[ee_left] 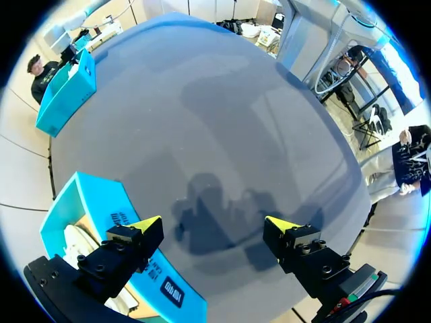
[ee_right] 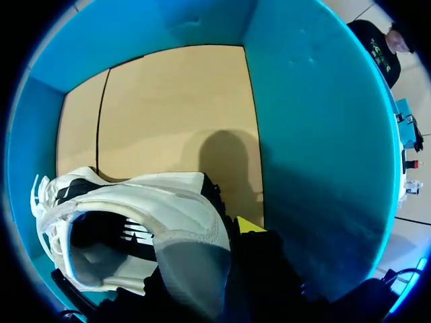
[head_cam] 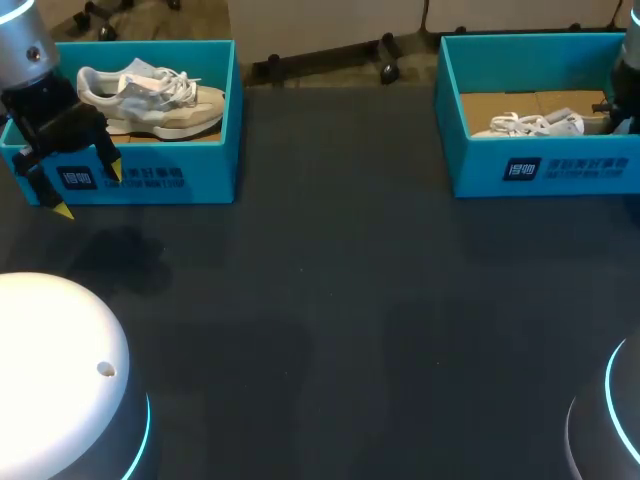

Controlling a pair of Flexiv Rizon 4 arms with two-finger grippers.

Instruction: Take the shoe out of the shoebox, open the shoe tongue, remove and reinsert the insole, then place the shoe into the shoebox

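Observation:
A white shoe (head_cam: 530,125) with black stripes lies on the cardboard floor of the blue shoebox (head_cam: 545,165) at the back right. My right arm (head_cam: 630,70) reaches into that box from the right edge. In the right wrist view my right gripper (ee_right: 219,242) is shut on the heel of the white shoe (ee_right: 161,208). One yellow fingertip (ee_right: 249,225) shows outside the heel, and the other is hidden by the shoe. My left gripper (head_cam: 88,190) hangs open and empty just in front of the other blue box (head_cam: 150,175), its yellow tips wide apart over the bare table.
The back-left box holds a beige and white shoe (head_cam: 150,95); its front wall (ee_left: 91,202) is beside my left gripper (ee_left: 214,225). The dark table (head_cam: 340,300) stretches between the boxes. Two white robot bases (head_cam: 60,370) stand at the front corners.

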